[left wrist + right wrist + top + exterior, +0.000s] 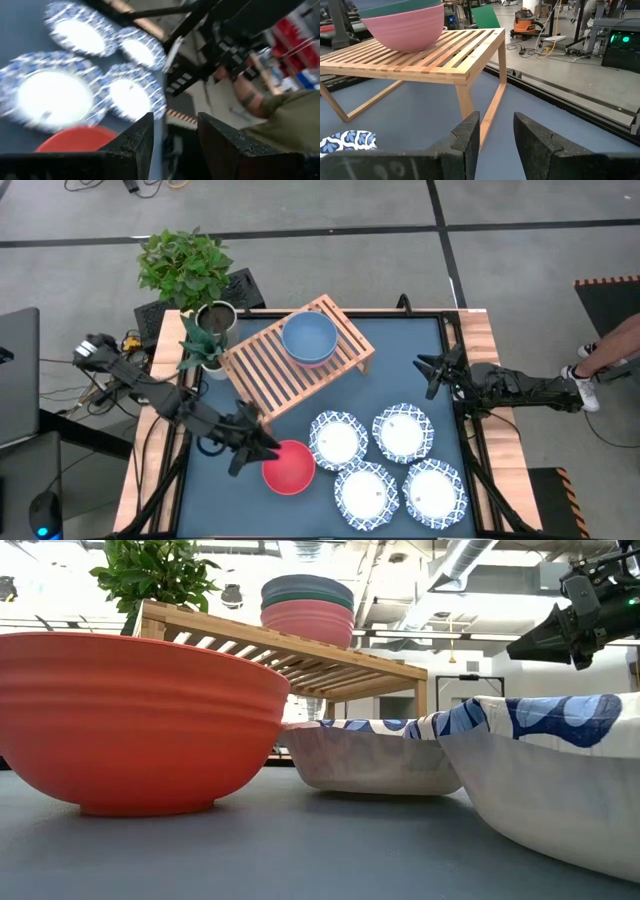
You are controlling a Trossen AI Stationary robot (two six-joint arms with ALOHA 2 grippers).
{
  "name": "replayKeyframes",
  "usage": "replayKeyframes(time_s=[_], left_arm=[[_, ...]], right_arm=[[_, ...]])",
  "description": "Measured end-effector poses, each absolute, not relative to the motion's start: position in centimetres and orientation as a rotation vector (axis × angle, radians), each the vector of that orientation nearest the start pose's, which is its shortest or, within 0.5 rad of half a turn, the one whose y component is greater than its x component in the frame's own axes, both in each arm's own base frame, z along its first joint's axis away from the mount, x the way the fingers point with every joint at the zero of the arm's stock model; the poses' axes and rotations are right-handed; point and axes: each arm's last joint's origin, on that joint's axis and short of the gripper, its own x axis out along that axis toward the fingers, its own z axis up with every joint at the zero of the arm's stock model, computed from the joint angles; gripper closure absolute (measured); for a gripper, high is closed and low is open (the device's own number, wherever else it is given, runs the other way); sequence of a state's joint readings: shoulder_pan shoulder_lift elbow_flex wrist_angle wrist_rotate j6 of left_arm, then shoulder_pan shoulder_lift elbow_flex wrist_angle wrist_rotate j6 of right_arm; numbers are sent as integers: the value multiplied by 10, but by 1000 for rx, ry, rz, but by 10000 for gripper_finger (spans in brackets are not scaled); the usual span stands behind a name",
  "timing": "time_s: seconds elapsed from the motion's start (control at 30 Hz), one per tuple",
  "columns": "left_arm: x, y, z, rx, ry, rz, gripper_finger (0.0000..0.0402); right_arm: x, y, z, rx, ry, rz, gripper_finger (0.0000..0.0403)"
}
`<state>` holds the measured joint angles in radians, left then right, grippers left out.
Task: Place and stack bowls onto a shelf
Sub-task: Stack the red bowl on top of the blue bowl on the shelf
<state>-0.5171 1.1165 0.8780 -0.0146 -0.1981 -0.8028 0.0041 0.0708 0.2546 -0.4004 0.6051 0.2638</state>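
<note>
We see the wooden shelf (300, 360) standing aslant on the dark blue table (420, 365), towards its far left part. On its slats rests a stack of bowls: a grey-blue bowl (309, 337) on top as seen from above, with a dark green bowl (310, 585) just under it and a pink bowl (308, 622) at the bottom, as the low view and the right wrist view show. We cannot tell anything lying inside the topmost bowl.

The red bowl (289, 467) sits upright on the table in front of the shelf, apart from it, and appears empty. Four white dishes with blue patterned rims lie beside it in a close cluster: one (338, 440) just beside the red bowl, one (402, 432) farther right, one (366, 492) nearer the front edge and one (434, 493) at the front right. All four look empty.

The left gripper (262, 446) is well above the red bowl's left rim; its fingers (135, 145) stand partly apart with nothing between them. The right gripper (432, 372) hovers over the table's right edge, well apart from the shelf, its fingers (465, 137) parted and holding nothing.

A potted plant (190, 275) in a metal pot (215, 318) stands at the shelf's left end. A person's foot (588, 375) shows beyond the table's right side.
</note>
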Motion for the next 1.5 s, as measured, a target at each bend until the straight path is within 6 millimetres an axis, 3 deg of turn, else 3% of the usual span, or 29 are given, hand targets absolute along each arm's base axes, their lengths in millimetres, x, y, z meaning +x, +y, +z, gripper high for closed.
replayKeyframes(time_s=[0.2, 0.43, 0.87, 1.23, 1.5], left_arm=[[247, -131, 308, -687, 240, -213, 265], [261, -138, 299, -752, 249, -296, 265], [264, -143, 345, -597, 110, -351, 265], [269, -132, 338, -424, 225, -233, 258], [269, -133, 341, -392, 201, -269, 211]], right_arm=[[76, -16, 206, 189, 129, -622, 259], [76, -16, 206, 189, 129, -621, 259], [76, -16, 206, 189, 130, -617, 259], [76, -16, 206, 189, 130, -617, 259], [76, -16, 206, 189, 130, -617, 259]])
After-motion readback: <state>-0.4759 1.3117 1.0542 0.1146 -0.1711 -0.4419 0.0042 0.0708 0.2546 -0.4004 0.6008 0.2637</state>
